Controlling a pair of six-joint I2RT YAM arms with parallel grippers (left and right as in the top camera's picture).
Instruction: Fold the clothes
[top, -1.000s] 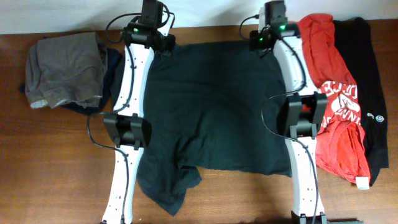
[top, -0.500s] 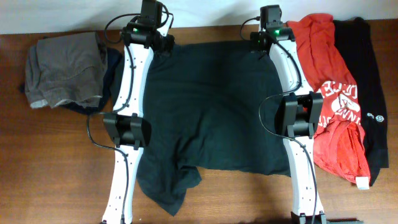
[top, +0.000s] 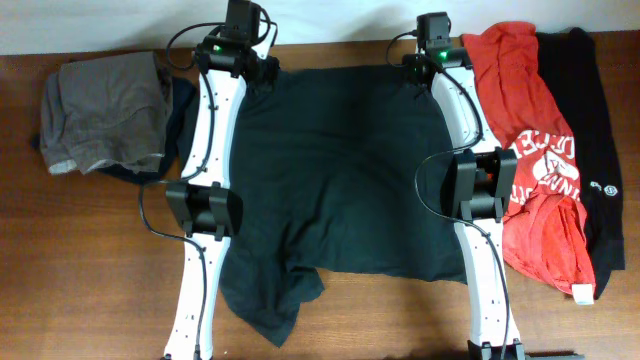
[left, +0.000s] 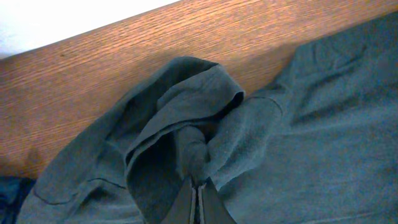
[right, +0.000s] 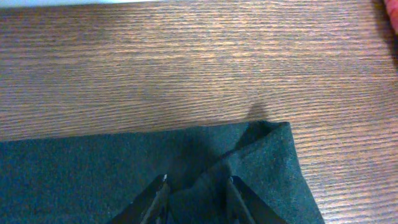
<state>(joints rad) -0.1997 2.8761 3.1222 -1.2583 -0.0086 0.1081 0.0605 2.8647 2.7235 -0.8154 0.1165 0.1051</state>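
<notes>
Left claw (left: 198, 183) is closed tight, its two fingers pressed together on a bunched fold at the far left corner of a dark T-shirt (top: 340, 170). Right claw (right: 198, 180) stands partly open at the shirt's far right corner, one finger on each side of a raised ridge of cloth; whether it is squeezing that ridge cannot be told. The shirt lies spread flat between the two arms in the middle of a brown wooden table (top: 90, 260), its plain side up and its near left corner crumpled. To the right lies a red shirt (top: 530, 130) with white curved lettering around a round emblem, too creased to read. Beside it lies a long black garment (top: 590, 100) bearing a small round white mark. At far left a folded grey garment (top: 105, 110) rests on navy cloth (top: 181, 110).
</notes>
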